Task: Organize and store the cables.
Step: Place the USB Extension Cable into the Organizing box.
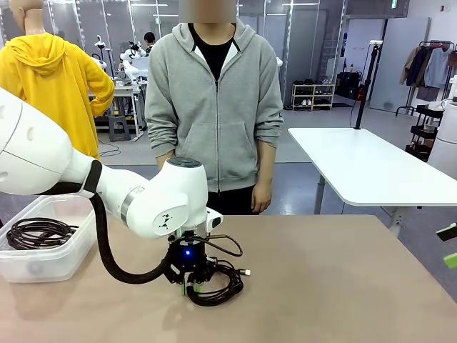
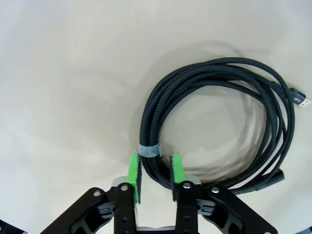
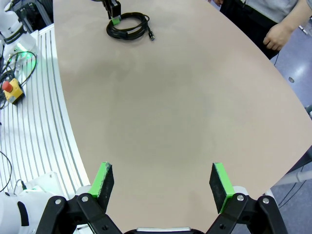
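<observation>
1. Front view: I am watching the left gripper pressing straight down at about 6 o'clock of the picture, onto a coiled cable that is lying flat on the brown table. The coil is sitting just to the gripper's 3 o'clock side, with a small connector tip poking out toward 3 o'clock. At 9 o'clock a clear plastic bin is resting on the table and holding another black cable coiled inside it. A person in a grey hoodie is standing at 12 o'clock, across the table, arms hanging down.

2. Left wrist view: I am seeing the green pads closing on the near side of the coiled cable, just below a grey tie that is wrapping the strands. The braided bundle is running between the two fingers, so the left gripper is about to grasp the cable. The rest of the loop is spreading toward 2 o'clock, its metal plug ending at 3 o'clock.

3. Right wrist view: I am seeing the right gripper hanging released, jaws standing wide apart over bare table. The coiled cable is lying far off at 11 o'clock, with the left gripper touching its edge. The person's hand is showing at 2 o'clock.
</observation>
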